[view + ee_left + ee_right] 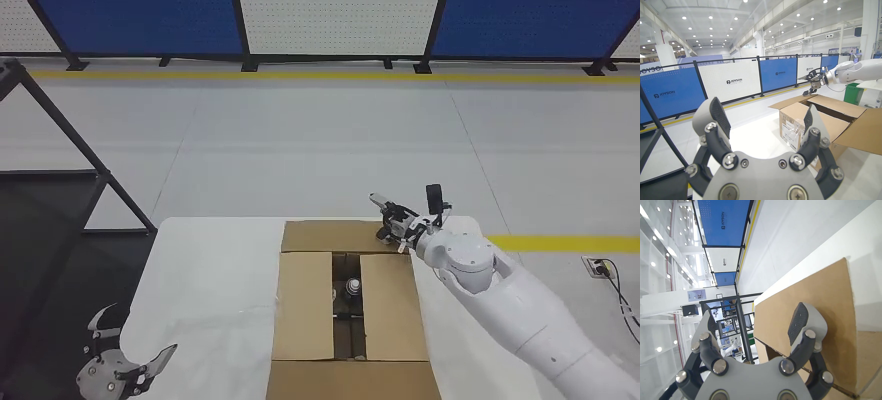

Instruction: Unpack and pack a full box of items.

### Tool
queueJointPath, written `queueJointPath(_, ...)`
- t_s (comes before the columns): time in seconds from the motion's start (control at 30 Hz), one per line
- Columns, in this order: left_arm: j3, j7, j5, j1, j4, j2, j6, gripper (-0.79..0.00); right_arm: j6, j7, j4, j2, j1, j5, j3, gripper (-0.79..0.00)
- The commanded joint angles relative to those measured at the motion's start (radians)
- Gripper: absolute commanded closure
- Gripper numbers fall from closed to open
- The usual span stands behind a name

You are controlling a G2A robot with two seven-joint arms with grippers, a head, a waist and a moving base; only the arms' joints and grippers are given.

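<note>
While the box (303,305) sits on the worktop (210,280) with its two long flaps lying nearly shut, the right gripper (384,218) hovers with jaws spread at the far flap (320,236), on it or just above. It would do best to catch a long flap's inner edge at the gap and swing it outward. The left gripper (135,337), jaws spread too, hangs off the worktop's near left corner.

fence panels (730,89): logo print | box (832,123): label (789,129) too small to read
</note>
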Motion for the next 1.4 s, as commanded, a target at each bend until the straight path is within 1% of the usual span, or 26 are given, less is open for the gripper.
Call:
queueJointPath(0.0, -0.002, 0.001, -0.002, 0.0, 0.004, 0.0, -0.001, -0.785, 0.011, -0.009, 0.011, -0.012, 0.006, -0.015, -0.002, -0.785)
queueJointPath(0.37, -0.014, 0.009, -0.013, 0.006, 0.01, -0.002, 0.002, -0.785, 0.031, 0.023, 0.06, -0.063, 0.022, -0.062, 0.014, -0.785)
queueJointPath(0.43, -0.015, 0.01, -0.014, 0.007, 0.011, -0.002, 0.002, -0.785, 0.016, 0.037, 0.062, -0.066, 0.019, -0.064, 0.028, -0.785)
queueJointPath(0.5, -0.016, 0.01, -0.015, 0.007, 0.01, -0.002, 0.003, -0.785, -0.022, 0.078, 0.058, -0.064, 0.009, -0.062, 0.048, -0.785)
queueJointPath(0.63, -0.016, 0.007, -0.016, 0.005, 0.01, -0.003, 0.002, -0.785, -0.109, 0.16, 0.023, -0.044, -0.03, -0.065, 0.109, -0.785)
queueJointPath(0.73, -0.009, 0.0, -0.012, 0.0, 0.008, -0.003, 0.0, -0.785, -0.153, 0.239, -0.02, -0.017, -0.076, -0.067, 0.172, -0.785)
queueJointPath(0.87, 0.001, -0.011, -0.002, -0.008, 0.004, -0.003, -0.002, -0.785, -0.201, 0.385, -0.105, 0.027, -0.156, -0.068, 0.269, -0.785)
queueJointPath(1.0, 0.009, -0.02, 0.006, -0.016, 0.0, -0.003, -0.006, -0.785, -0.216, 0.502, -0.21, 0.069, -0.255, -0.091, 0.361, -0.785)
queueJointPath(1.1, 0.015, -0.025, 0.01, -0.022, -0.002, -0.003, -0.007, -0.785, -0.186, 0.585, -0.282, 0.095, -0.314, -0.146, 0.407, -0.785)
queueJointPath(1.17, 0.019, -0.029, 0.012, -0.026, -0.003, -0.002, -0.009, -0.785, -0.148, 0.594, -0.325, 0.105, -0.345, -0.189, 0.422, -0.785)
queueJointPath(1.23, 0.023, -0.031, 0.013, -0.03, -0.005, -0.003, -0.009, -0.785, -0.1, 0.565, -0.365, 0.11, -0.368, -0.231, 0.427, -0.785)
queueJointPath(1.27, 0.024, -0.03, 0.015, -0.032, -0.006, -0.003, -0.009, -0.785, -0.075, 0.525, -0.374, 0.111, -0.376, -0.235, 0.437, -0.785)
queueJointPath(1.37, 0.027, -0.023, 0.007, -0.034, -0.005, -0.003, -0.019, -0.785, -0.075, 0.525, -0.374, 0.111, -0.376, -0.235, 0.437, -0.785)
